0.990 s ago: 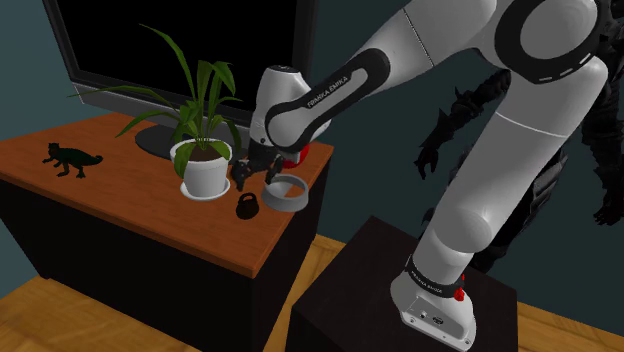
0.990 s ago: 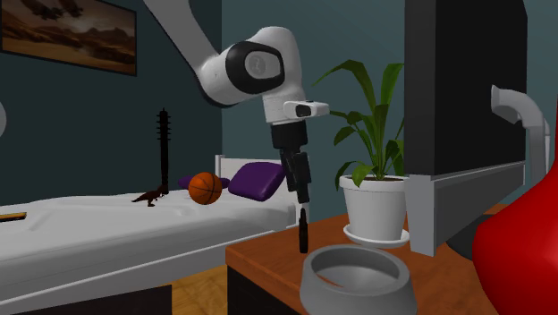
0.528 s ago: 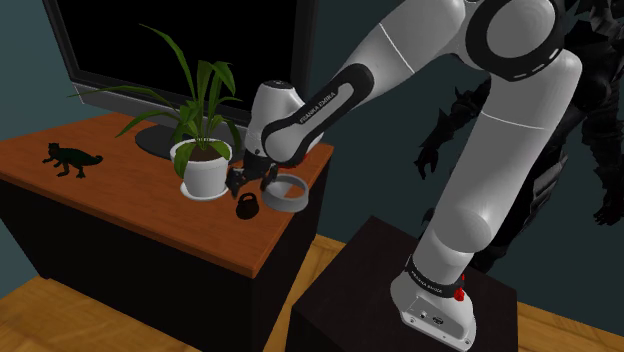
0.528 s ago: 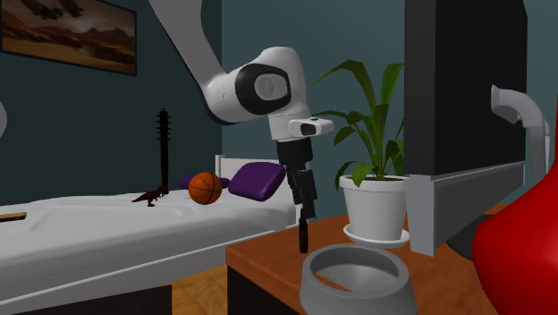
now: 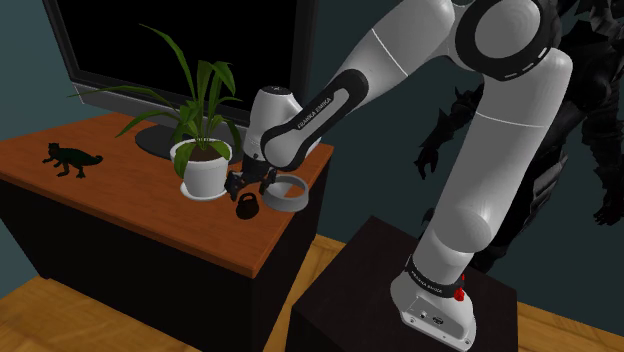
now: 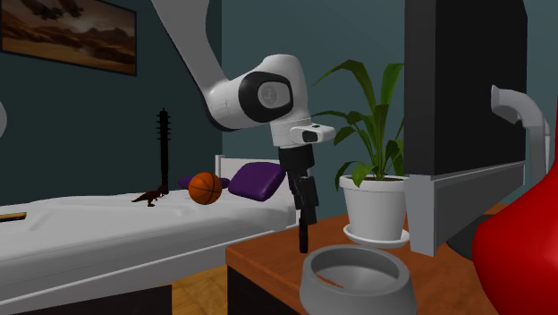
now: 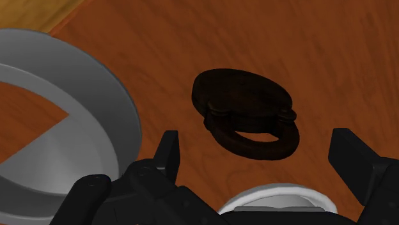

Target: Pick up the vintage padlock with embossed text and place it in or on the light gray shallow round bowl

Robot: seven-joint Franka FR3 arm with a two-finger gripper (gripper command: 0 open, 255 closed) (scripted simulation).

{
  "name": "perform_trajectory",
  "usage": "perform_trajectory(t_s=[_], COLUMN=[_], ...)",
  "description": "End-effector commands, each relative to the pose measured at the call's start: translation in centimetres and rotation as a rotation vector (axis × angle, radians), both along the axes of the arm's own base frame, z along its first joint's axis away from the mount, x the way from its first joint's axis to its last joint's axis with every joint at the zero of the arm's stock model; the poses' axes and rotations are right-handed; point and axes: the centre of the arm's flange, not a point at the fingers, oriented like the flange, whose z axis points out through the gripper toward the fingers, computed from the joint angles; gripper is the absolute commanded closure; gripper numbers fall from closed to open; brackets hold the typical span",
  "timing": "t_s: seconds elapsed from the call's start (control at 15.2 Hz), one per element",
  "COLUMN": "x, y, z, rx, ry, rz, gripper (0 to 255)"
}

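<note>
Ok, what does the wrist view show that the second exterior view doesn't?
Wrist view: the dark padlock lying on the table, untouched, between the open fingers. Second exterior view: the plant, ball and bed. Both: the grey bowl, the table and the fingers.

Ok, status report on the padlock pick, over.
Gripper open above padlock, not touching it. Padlock lies on the wooden tabletop, not yet lifted. Grey bowl right beside it; white plant pot close to the gripper.
</note>
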Motion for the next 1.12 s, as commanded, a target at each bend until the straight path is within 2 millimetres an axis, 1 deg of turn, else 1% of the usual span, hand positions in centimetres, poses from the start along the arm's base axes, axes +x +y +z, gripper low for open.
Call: perform_trajectory(t_s=[0.0,0.07,0.66,1.06], x=[0.0,0.0,0.0,0.0], y=[0.0,0.0,0.0,0.0], z=[0.0,0.0,0.0,3.2], rx=[0.0,0.0,0.0,0.0], ry=[0.0,0.0,0.0,0.0], rz=[0.0,0.0,0.0,0.0], gripper=[0,255,255,255])
